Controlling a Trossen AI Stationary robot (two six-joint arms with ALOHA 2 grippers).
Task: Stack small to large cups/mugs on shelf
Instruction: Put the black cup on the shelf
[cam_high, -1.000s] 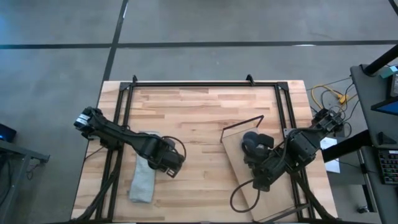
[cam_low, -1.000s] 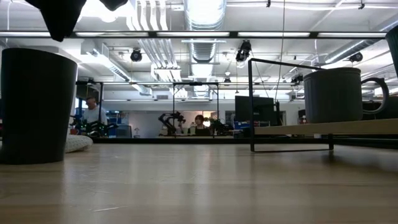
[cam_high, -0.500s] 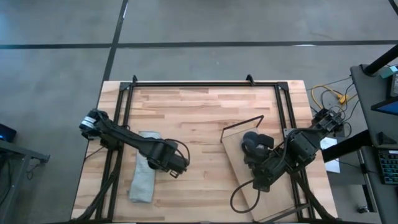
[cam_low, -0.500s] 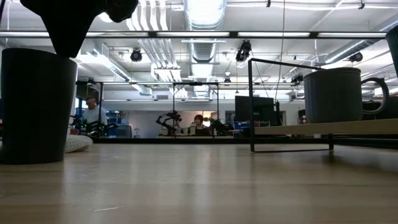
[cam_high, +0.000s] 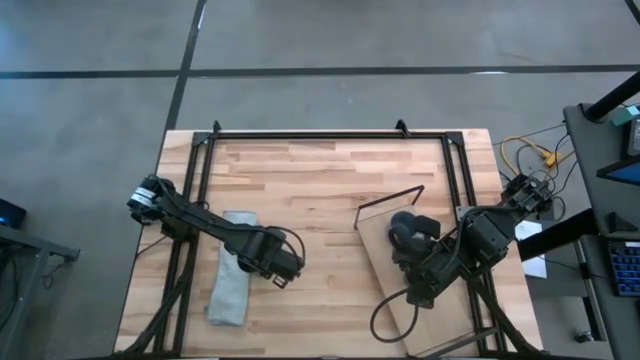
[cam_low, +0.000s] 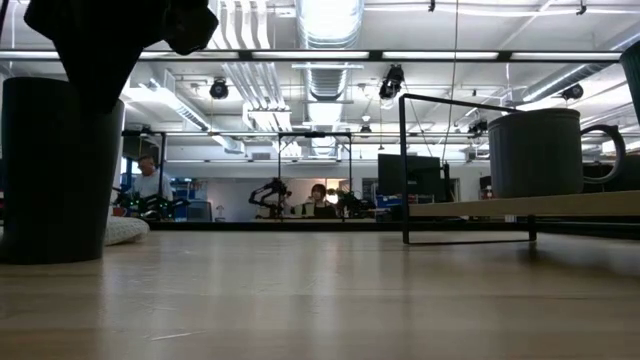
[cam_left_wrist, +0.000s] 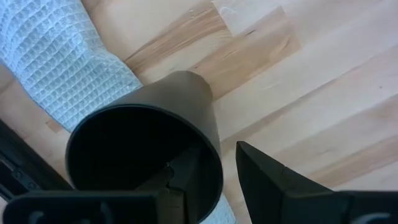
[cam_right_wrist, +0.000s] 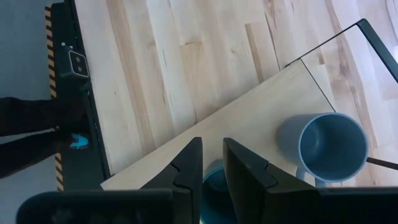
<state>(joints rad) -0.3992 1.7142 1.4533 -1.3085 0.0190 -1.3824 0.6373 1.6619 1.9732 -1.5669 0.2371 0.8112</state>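
The left gripper (cam_left_wrist: 211, 177) is being held spread over the rim of the black cup (cam_left_wrist: 146, 149), with one finger hanging inside the cup's mouth and the other outside its wall, so the wall is being straddled but not visibly pinched. The cup is being kept upright on the tabletop (cam_high: 320, 190), with the grey cloth (cam_left_wrist: 68, 59) lying just beside it.

The right gripper (cam_right_wrist: 212, 168) is being held above the shelf (cam_right_wrist: 249, 124), its fingers being kept only slightly apart over the teal cup (cam_right_wrist: 217, 183), which is sitting on the board near the blue-grey mug (cam_right_wrist: 331, 146). Nothing is seen being held there.

From here, a rim grip is judged the main risk: if the fingers are being closed off-centre on the thin wall, the black cup could be tipped or let slip when it is lifted. The cloth beside the base could also be caught and dragged along. On the shelf, the right arm is crowding the two cups, so a carry across could be blocked.

In the high view the black cup is being hidden under the left arm. The teal cup is being cut off by the right fingers and the picture's edge, and the shelf's middle and right side are being covered by the arm.
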